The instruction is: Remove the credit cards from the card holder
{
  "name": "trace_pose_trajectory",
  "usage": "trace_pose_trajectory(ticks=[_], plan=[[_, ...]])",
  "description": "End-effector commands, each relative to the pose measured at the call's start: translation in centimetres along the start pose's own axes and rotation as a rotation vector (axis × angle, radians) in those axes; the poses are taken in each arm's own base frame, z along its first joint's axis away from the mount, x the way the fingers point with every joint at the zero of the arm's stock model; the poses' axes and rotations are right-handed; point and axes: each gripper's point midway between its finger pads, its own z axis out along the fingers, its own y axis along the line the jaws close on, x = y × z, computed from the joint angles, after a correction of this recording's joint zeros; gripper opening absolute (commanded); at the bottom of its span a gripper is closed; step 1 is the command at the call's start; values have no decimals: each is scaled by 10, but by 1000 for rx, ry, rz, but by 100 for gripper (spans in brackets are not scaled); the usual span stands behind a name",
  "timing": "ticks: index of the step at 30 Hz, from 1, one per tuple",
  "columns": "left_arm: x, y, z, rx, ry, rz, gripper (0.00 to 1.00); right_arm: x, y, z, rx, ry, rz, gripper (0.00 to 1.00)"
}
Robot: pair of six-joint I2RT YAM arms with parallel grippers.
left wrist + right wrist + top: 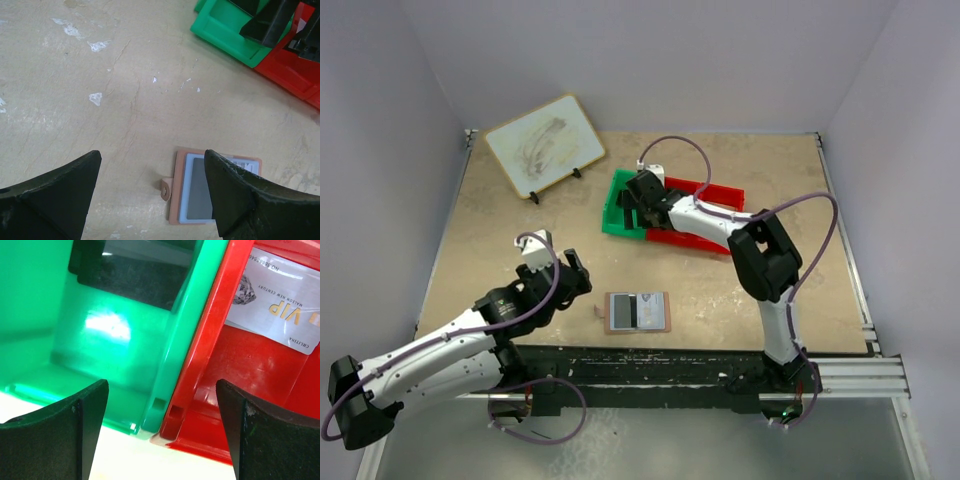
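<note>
Over green bin point(100, 330), right gripper point(161, 390) spread wide; left gripper point(151, 155) spread near open card holder point(174, 195)

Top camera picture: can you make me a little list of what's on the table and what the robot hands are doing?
card holder: lies open and flat, near the front edge
left gripper: open, empty, just left of the card holder
right gripper: open, empty, above where the green bin meets the red bin
white VIP card: lying in the red bin
whiteboard: back left, propped on a stand

Glossy green bin point(100, 330), matt card holder point(184, 200)
</note>
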Motion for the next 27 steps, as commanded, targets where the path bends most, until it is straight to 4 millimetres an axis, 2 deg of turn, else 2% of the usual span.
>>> trace_pose_trajectory(ticks=[1,6,10,12,15,22,27], plan=[[3,-2,2,8,9,-25,81,-16,18,-32,-100,-67,-63,91],[8,-9,6,23,29,-22,81,0,20,-43,-140,-39,-144,91],[18,-11,10,29,58,-22,80,16,15,-45,-126,-16,-171,90],[22,-12,11,36,68,-31,79,17,11,-46,-113,-19,-168,90],[24,-13,11,49,73,-48,79,10,11,-52,-110,-45,-144,90],[22,-15,8,70,68,-63,78,-24,24,-76,-178,-148,-33,91],[22,-16,9,67,72,-55,79,-37,26,-66,-131,-169,33,92]])
